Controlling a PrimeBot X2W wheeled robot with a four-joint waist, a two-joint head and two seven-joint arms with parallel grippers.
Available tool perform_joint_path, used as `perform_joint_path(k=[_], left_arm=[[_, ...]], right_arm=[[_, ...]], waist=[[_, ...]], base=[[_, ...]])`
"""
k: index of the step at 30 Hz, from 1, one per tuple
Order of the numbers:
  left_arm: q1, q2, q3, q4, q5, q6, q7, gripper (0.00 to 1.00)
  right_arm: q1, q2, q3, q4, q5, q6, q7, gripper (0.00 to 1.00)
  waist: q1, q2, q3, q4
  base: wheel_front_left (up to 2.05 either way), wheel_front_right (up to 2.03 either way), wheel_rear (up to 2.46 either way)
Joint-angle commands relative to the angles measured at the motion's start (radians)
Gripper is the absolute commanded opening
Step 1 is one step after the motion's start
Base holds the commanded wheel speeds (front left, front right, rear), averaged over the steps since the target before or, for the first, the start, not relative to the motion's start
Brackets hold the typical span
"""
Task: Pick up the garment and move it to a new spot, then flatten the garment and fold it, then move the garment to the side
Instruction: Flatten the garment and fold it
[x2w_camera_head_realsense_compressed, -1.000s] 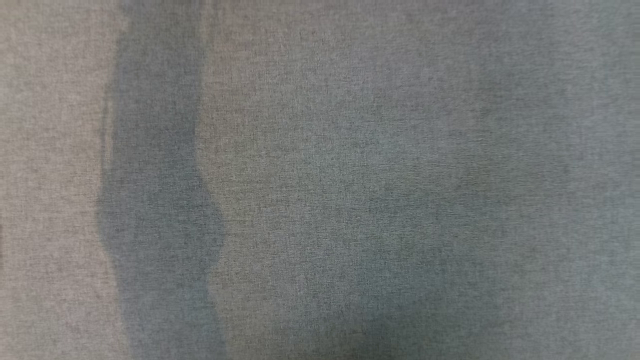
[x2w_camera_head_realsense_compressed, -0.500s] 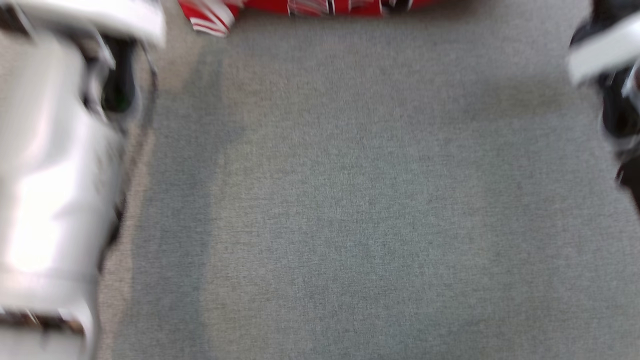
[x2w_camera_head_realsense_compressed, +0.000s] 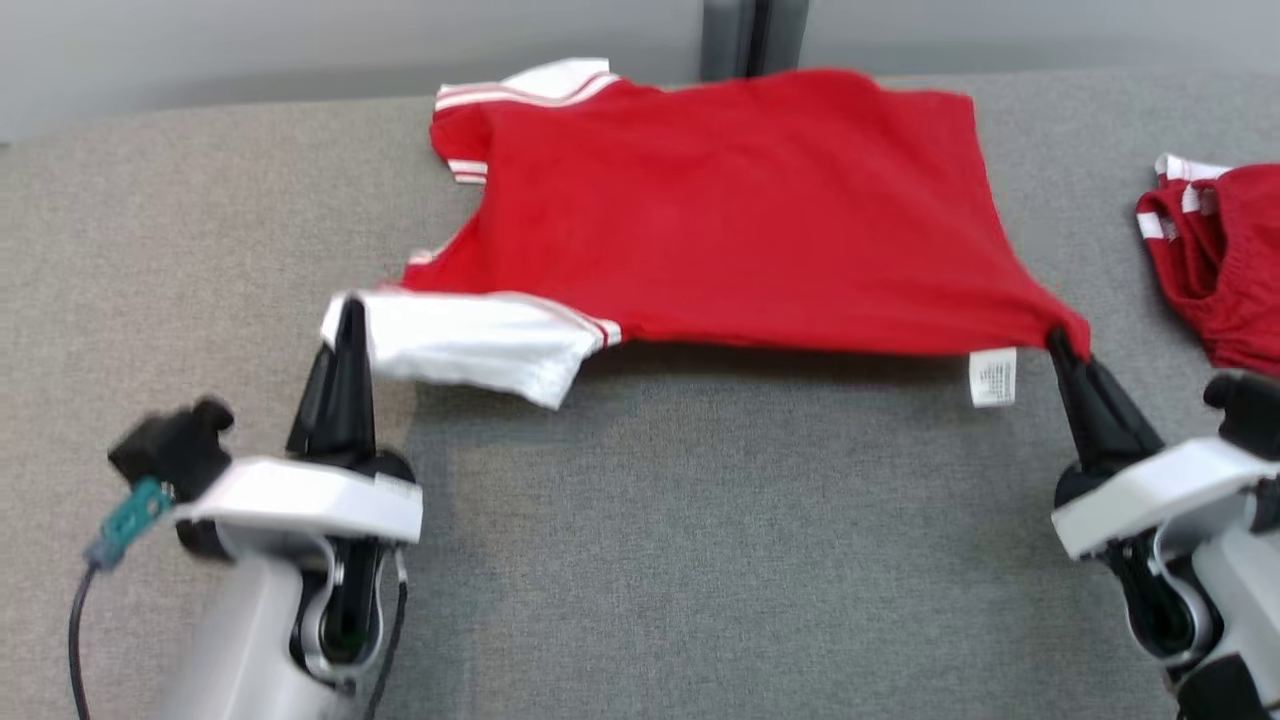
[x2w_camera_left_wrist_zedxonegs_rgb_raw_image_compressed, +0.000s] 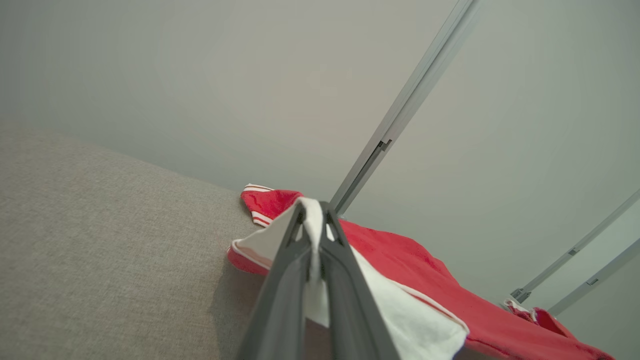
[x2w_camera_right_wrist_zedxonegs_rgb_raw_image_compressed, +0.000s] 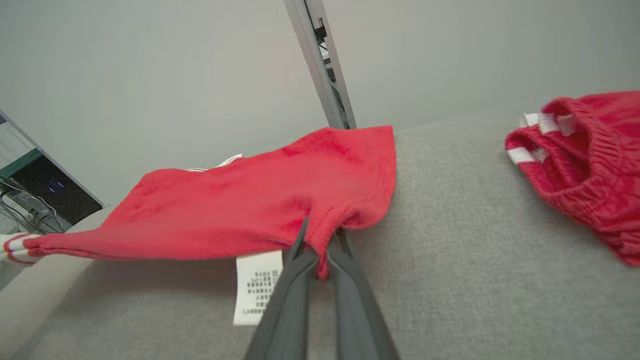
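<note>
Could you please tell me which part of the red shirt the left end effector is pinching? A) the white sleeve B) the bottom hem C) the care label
A: the left end effector is shut on the white sleeve of the red shirt.

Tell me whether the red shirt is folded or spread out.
Spread out: the red shirt is stretched wide between the left hand, shut on its white sleeve, and the right hand, shut on a hem corner.

Garment (x2w_camera_head_realsense_compressed: 730, 210) — red w/ wht sleeves
</note>
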Motion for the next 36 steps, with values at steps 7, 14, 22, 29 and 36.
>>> perform_joint_path(k=[7,14,22,29,36], left_arm=[[0.261,-0.036,0.034,-0.068,-0.026,0.022,-0.004,0.00],[0.435,-0.059,0.006,-0.095,-0.037,0.038,-0.004,0.00],[0.565,-0.065,-0.035,-0.109,-0.042,0.065,0.002,0.00],[0.622,-0.047,-0.066,-0.138,-0.031,0.069,0.040,0.00],[0.647,-0.031,-0.071,-0.147,-0.036,0.063,0.047,0.00]], right_arm=[[0.176,0.009,-0.038,0.002,-0.036,0.000,-0.005,0.00],[0.319,0.025,-0.084,-0.001,-0.074,0.000,0.015,0.00],[0.467,0.044,-0.145,-0.035,-0.148,0.000,0.076,0.00],[0.572,0.075,-0.220,-0.091,-0.197,0.000,0.147,0.00],[0.624,0.116,-0.273,-0.148,-0.241,0.000,0.204,0.00]], waist=[[0.0000,0.0000,-0.093,0.005],[0.0000,0.0000,-0.171,0.024],[0.0000,0.0000,-0.245,0.036],[0.0000,0.0000,-0.260,0.042],[0.0000,0.0000,-0.262,0.029]], base=[[0.00,0.00,0.00],[0.00,0.00,0.00],[0.00,0.00,0.00],[0.00,0.00,0.00],[0.00,0.00,0.00]])
